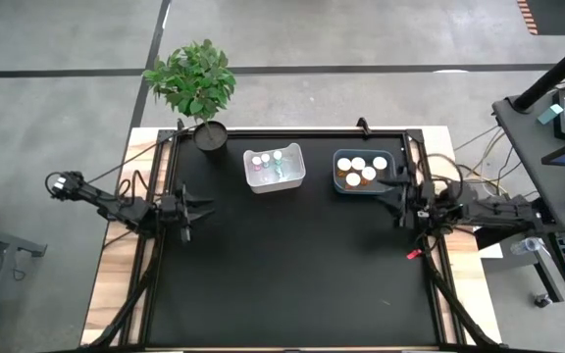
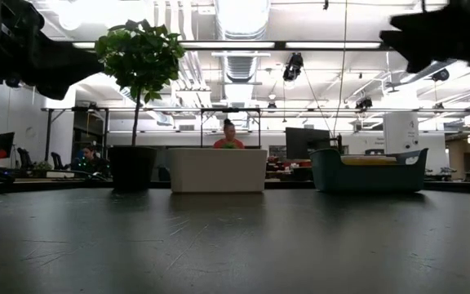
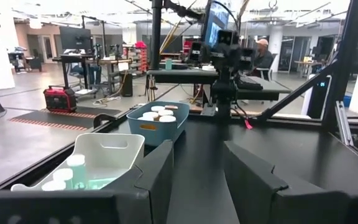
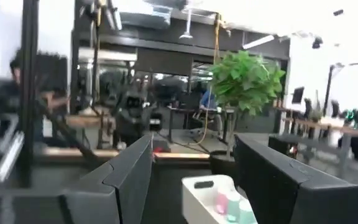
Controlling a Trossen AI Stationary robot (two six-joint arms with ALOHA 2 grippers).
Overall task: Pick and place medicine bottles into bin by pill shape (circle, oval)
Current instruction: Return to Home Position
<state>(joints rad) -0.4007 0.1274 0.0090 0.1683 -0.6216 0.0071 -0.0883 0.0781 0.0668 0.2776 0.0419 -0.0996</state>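
Note:
Several small whitish medicine bottles stand in the white bin at the table's far middle. Several larger white-capped bottles sit in the teal bin to its right. My left gripper hovers open at the table's left edge, pointing level toward the right; in its wrist view the gripper has nothing between its fingers. My right gripper hovers open at the right edge beside the teal bin, pointing left; its wrist view shows the gripper with nothing in it.
A potted plant stands at the table's far left corner. A small red object lies near the right rail. The black table top stretches between the two arms. People sit at desks in the room beyond.

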